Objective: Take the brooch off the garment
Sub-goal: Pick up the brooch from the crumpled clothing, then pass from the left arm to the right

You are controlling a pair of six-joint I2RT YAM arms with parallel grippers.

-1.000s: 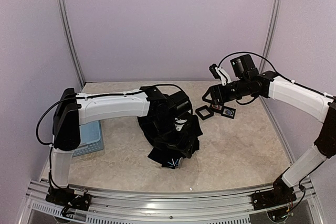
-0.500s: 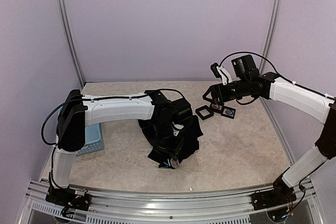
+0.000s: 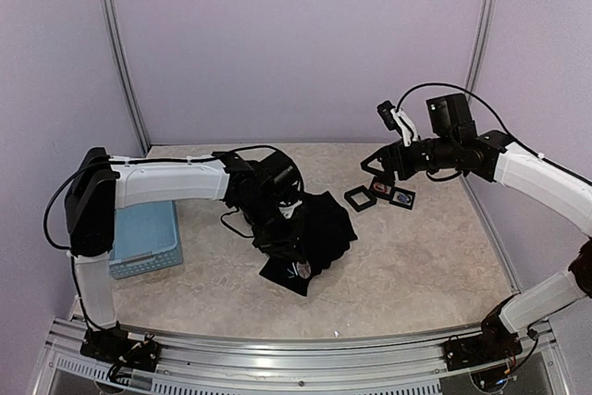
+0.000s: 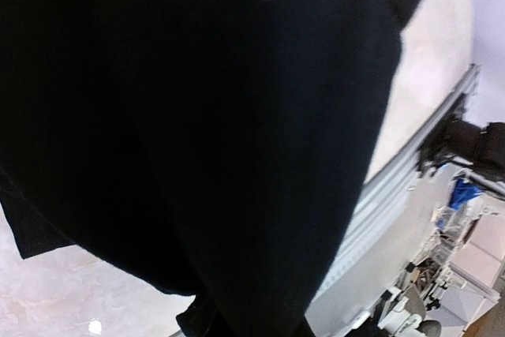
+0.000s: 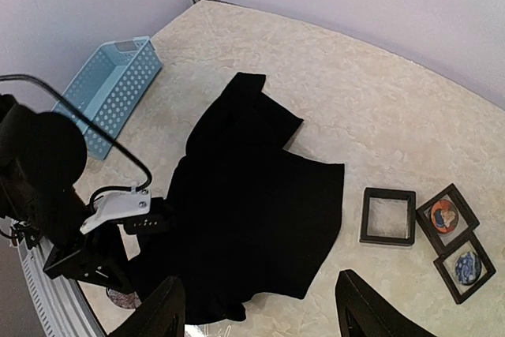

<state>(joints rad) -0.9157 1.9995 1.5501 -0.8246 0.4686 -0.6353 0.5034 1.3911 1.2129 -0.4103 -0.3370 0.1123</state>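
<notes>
- Garment (image 3: 326,227): black cloth, bunched in a heap mid-table, between the light-blue basket (image 3: 143,240) and the three frames. It touches neither.
- From the right wrist view the garment (image 5: 252,195) lies partly spread, one narrow end pointing toward the back wall.
- Left gripper (image 3: 289,243): down on the garment's near-left part. Black cloth fills most of its own wrist view and no fingers show there. The jaws are nearly shut, most likely pinching cloth.
- Small round thing (image 5: 122,299), pale and patterned, sits at the garment's near edge under the left gripper (image 5: 95,258). Too small and too hidden to say what it is.
- Right gripper (image 3: 382,166): held in the air above the frames, touching nothing. In its own view the fingers (image 5: 162,313) are spread wide with nothing between them.
- Frames on the marbled tabletop (image 3: 416,265), right of the garment: empty black frame (image 5: 388,216), one with an orange-red piece (image 5: 446,215), and one with a blue piece (image 5: 465,266).
</notes>
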